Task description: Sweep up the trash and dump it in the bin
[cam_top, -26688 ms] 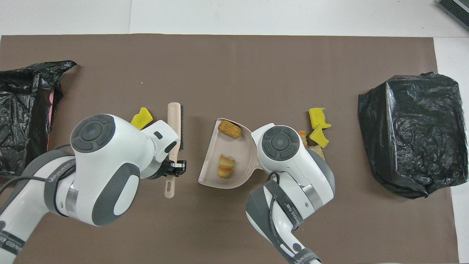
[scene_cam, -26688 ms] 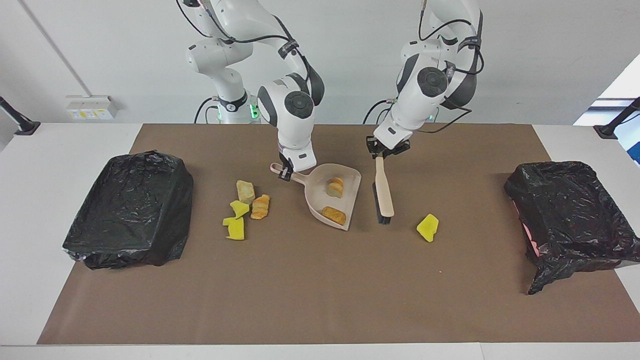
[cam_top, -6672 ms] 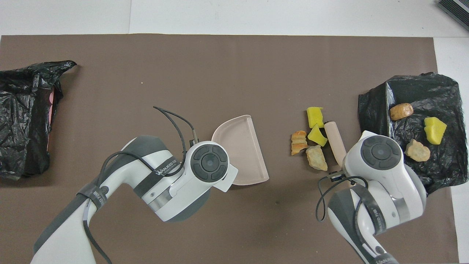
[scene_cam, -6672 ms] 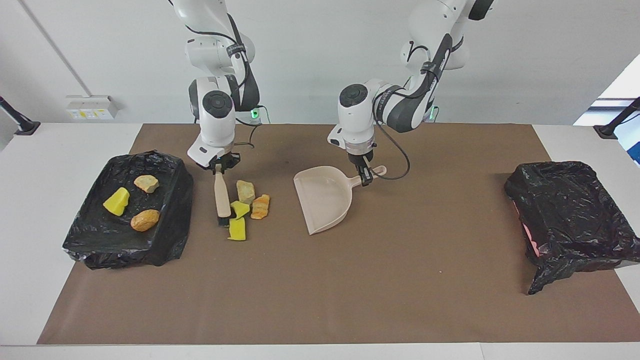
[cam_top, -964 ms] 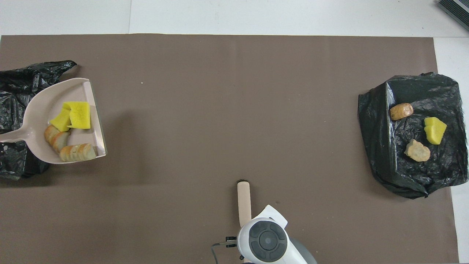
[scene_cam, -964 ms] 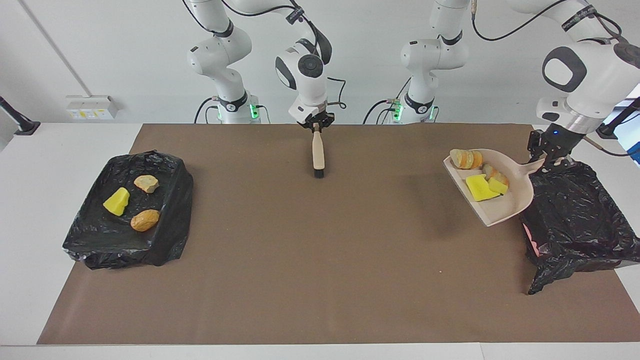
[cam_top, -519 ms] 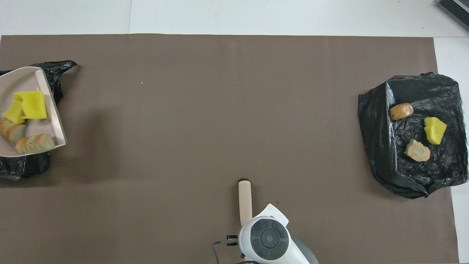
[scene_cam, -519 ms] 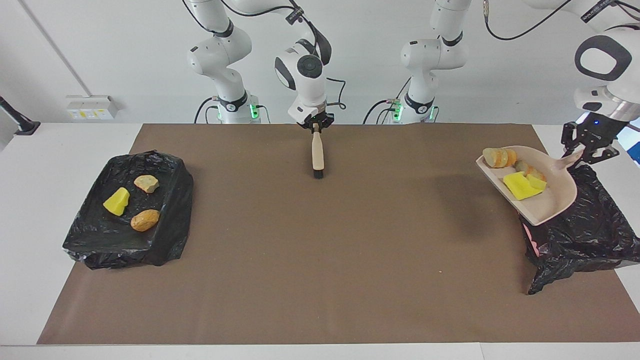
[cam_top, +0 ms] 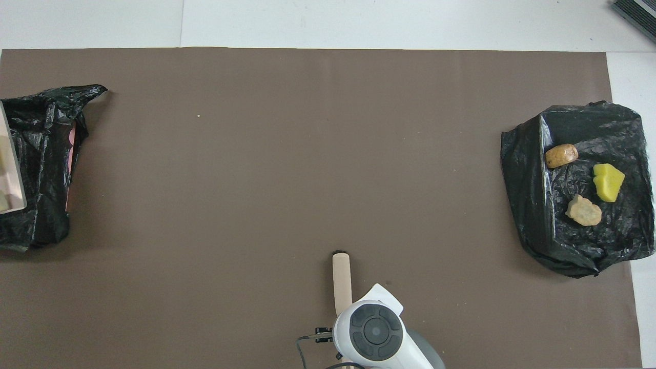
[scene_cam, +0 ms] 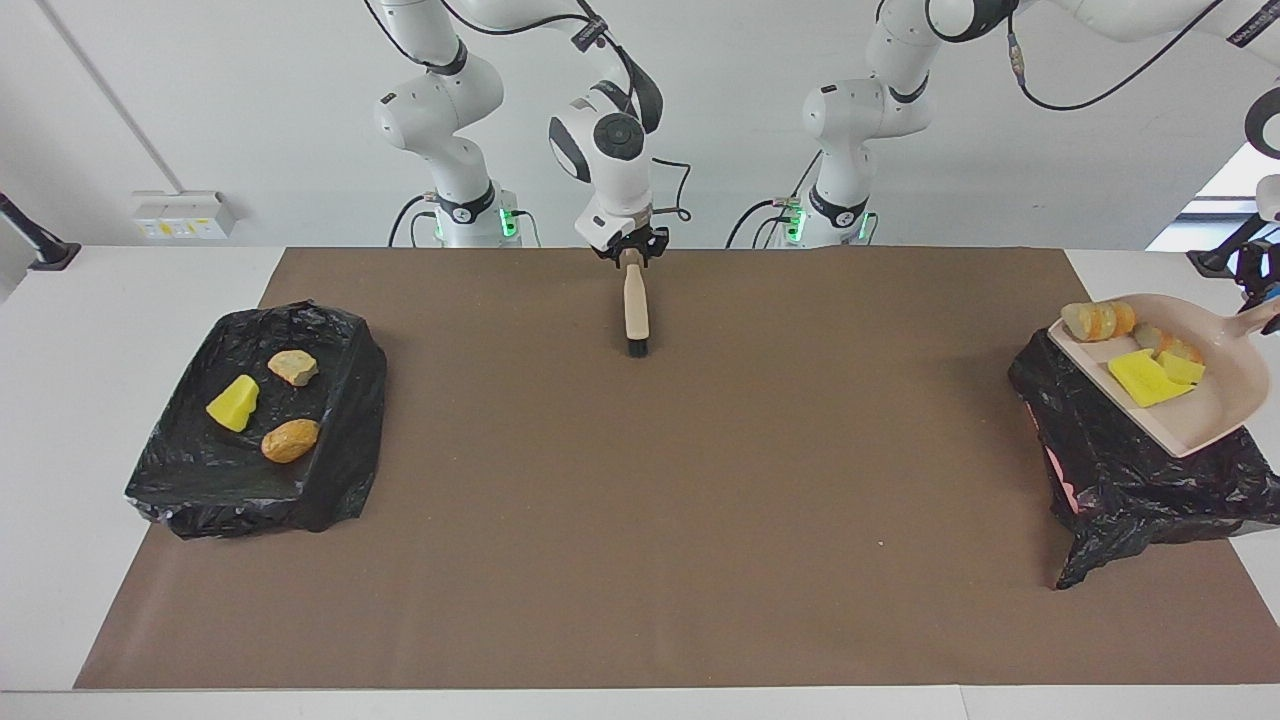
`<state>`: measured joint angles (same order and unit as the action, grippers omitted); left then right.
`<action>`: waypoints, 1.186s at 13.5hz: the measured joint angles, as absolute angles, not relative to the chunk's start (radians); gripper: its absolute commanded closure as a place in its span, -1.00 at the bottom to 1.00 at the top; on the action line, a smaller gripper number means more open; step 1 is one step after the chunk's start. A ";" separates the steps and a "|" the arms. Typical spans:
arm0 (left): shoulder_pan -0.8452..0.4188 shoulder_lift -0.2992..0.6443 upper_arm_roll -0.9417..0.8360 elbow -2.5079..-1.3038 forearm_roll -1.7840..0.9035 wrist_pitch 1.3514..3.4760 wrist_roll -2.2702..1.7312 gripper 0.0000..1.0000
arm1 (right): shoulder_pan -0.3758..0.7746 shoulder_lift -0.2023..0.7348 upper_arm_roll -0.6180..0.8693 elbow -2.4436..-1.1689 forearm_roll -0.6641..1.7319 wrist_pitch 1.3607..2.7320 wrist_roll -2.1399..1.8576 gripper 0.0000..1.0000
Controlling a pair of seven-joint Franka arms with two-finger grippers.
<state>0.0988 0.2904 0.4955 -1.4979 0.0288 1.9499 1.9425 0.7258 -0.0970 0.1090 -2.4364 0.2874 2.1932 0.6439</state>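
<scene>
Bright even light, sharp focus, soft shadows, glossy bin-liner glare

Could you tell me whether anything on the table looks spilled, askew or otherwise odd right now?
Nothing is spilled. The one oddity is the bin at the left arm's end: its black liner sags off one side, baring a pink patch. The dustpan over it holds its four scraps; the other bin holds three.
</scene>
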 measured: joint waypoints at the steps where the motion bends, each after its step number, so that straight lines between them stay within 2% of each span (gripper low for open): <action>1: 0.102 0.314 0.495 -1.480 0.077 1.974 1.962 1.00 | 0.726 -0.092 0.109 -2.425 0.287 2.194 0.644 -1.00; 5: 0.090 0.344 0.473 -1.463 0.301 2.072 1.969 1.00 | 0.687 -0.077 0.103 -2.367 0.277 2.194 0.640 -1.00; 8: 0.070 0.355 0.467 -1.467 0.431 2.123 1.936 1.00 | 0.595 -0.077 0.098 -2.327 0.207 2.195 0.638 -1.00; 12: 0.055 0.358 0.466 -1.467 0.607 2.141 1.826 1.00 | 0.417 -0.046 0.092 -2.207 0.134 2.192 0.586 -1.00; 16: 0.036 0.356 0.465 -1.467 0.730 2.141 1.714 1.00 | 0.365 -0.030 0.092 -2.089 -0.015 2.129 0.581 -1.00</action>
